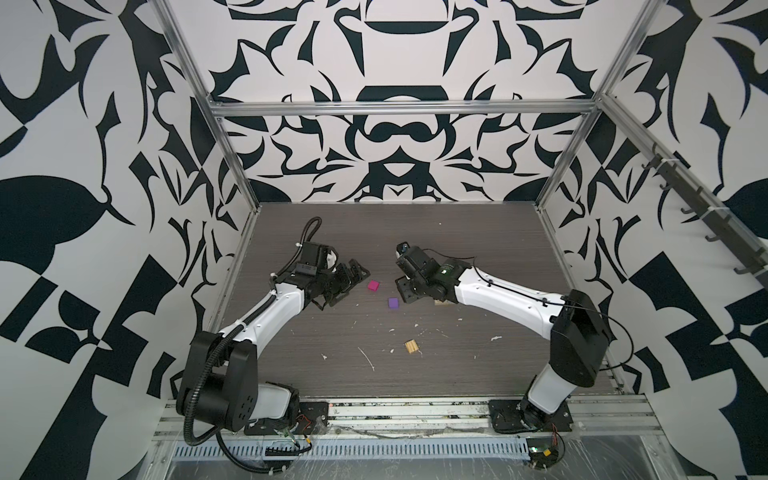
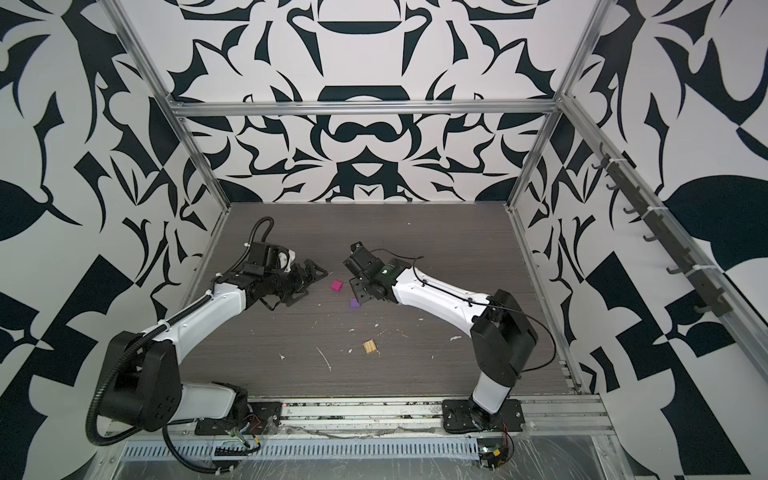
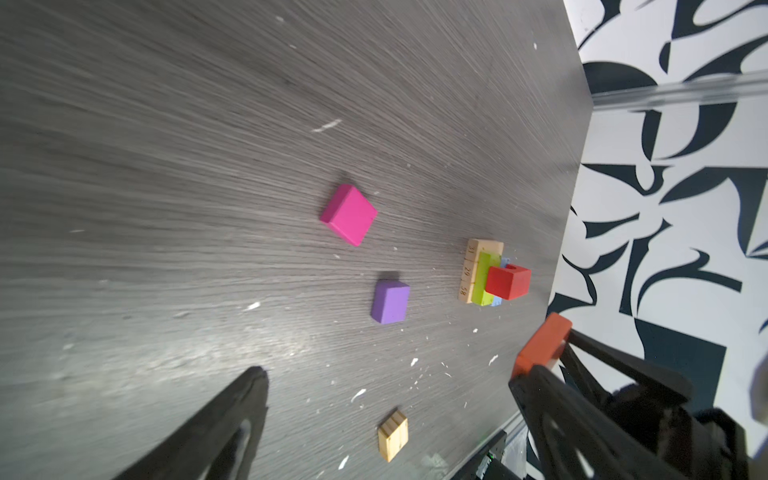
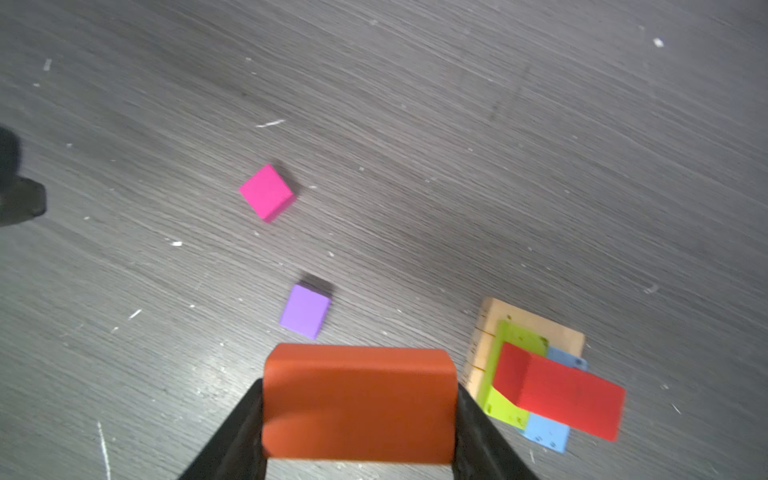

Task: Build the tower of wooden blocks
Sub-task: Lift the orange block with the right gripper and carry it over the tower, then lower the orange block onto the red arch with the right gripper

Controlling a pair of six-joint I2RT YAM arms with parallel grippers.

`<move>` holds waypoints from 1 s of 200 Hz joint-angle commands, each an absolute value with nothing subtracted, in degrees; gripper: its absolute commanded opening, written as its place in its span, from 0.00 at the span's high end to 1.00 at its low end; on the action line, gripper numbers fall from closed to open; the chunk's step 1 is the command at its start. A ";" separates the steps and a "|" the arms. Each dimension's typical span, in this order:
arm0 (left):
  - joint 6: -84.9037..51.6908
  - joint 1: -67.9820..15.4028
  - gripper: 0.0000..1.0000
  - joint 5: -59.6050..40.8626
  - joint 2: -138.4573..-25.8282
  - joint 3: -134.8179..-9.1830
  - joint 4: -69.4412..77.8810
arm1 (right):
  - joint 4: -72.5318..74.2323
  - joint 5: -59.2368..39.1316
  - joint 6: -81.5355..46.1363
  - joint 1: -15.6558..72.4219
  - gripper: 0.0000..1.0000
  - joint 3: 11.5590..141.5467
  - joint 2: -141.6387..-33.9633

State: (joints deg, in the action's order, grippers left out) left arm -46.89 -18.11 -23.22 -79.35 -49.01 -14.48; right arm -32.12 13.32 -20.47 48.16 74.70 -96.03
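The wood block tower [image 4: 536, 328] is a tan plank base carrying a lime green block [image 4: 513, 340], a light blue block [image 4: 548, 436] and a red block [image 4: 569, 395] on top. It also shows in the left wrist view as the tower [image 3: 490, 274]. In both top views the right arm hides it almost wholly. My right gripper [image 4: 359, 401] is shut on an orange block [image 4: 359, 386], held above the table beside the tower. My left gripper [image 1: 352, 282] hangs open and empty near the magenta cube [image 1: 373, 285]. The purple cube [image 1: 393, 303] and the ridged tan square [image 1: 411, 347] lie loose.
White flecks [image 1: 368, 357] litter the dark wood-grain table [image 1: 457, 249]. Metal frame posts [image 1: 232, 166] stand at the back corners, and a rail [image 1: 395, 409] runs along the front edge between the arm bases. Patterned walls close in three sides.
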 commanded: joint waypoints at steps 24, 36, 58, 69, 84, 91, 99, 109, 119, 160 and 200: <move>-46.93 -22.22 0.00 -23.25 -82.75 -51.93 -10.62 | -34.99 15.15 -23.05 44.72 0.47 71.42 -91.74; -46.82 -22.96 0.00 -23.50 -83.29 -52.24 -9.75 | -35.31 15.48 -23.31 43.92 0.47 70.67 -91.09; -46.68 -23.46 0.00 -24.77 -84.35 -52.79 -8.53 | -35.68 15.82 -24.13 42.44 0.47 69.46 -89.82; -46.22 -23.61 0.00 -25.28 -84.75 -53.21 -8.27 | -35.86 15.72 -24.59 41.65 0.47 68.94 -89.23; -45.71 -23.73 0.00 -25.71 -85.20 -53.67 -8.17 | -35.95 15.47 -25.14 40.59 0.47 68.17 -88.65; -45.54 -23.76 0.00 -26.09 -85.34 -53.87 -8.17 | -35.95 15.38 -25.30 40.09 0.47 67.82 -88.51; -45.36 -23.83 0.00 -26.47 -85.64 -54.18 -8.17 | -35.95 15.21 -25.31 39.46 0.47 67.53 -88.44; -45.22 -23.97 0.00 -26.99 -85.77 -54.46 -8.17 | -35.98 14.88 -25.31 38.70 0.47 67.09 -88.50; -45.09 -24.18 0.00 -27.19 -85.95 -54.65 -8.17 | -35.71 14.60 -25.31 38.00 0.47 66.74 -88.42; -45.26 -24.71 0.00 -26.82 -85.97 -54.49 -7.87 | -34.72 13.99 -24.70 36.01 0.48 65.74 -89.12; -45.75 -24.87 0.00 -26.86 -85.79 -54.57 -7.65 | -32.28 13.00 -23.90 34.80 0.48 64.82 -89.53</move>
State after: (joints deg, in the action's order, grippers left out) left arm -46.02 -24.67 -26.06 -85.58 -53.39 -8.34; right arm -34.37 13.43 -24.10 35.31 64.99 -90.06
